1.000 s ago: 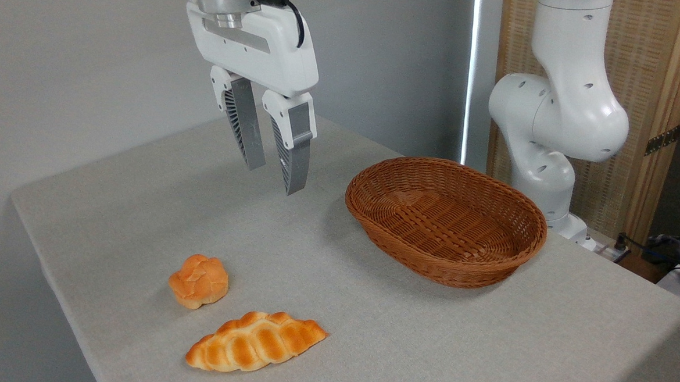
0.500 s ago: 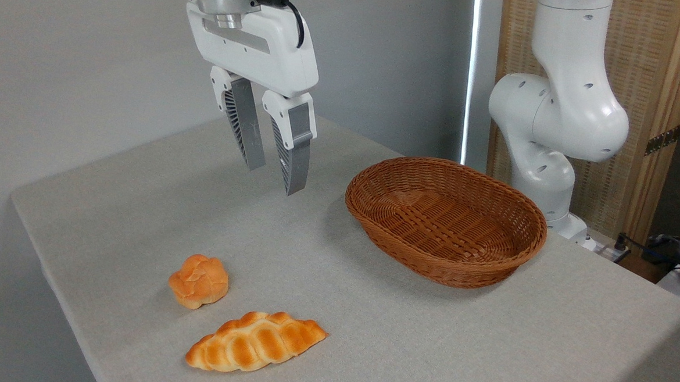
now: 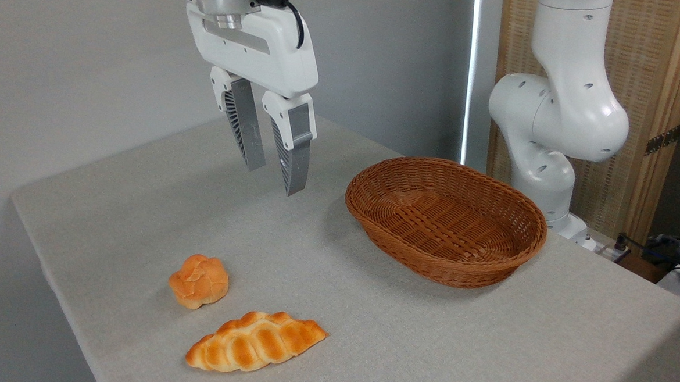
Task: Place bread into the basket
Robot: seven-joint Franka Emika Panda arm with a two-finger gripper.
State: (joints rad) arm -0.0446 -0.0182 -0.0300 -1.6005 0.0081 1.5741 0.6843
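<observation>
Gripper (image 3: 273, 179) hangs empty, fingers widely parted; bread (image 3: 198, 281) lies on the table well below, seemingly nearer the camera.

The gripper (image 3: 275, 176) hangs high over the tabletop (image 3: 323, 283), its fingers apart, holding nothing. The round bun (image 3: 199, 281) sits at 7 o'clock from it. The braided loaf (image 3: 256, 341) lies just beside the bun. The wicker basket (image 3: 446, 220) sits at 3 o'clock.
</observation>
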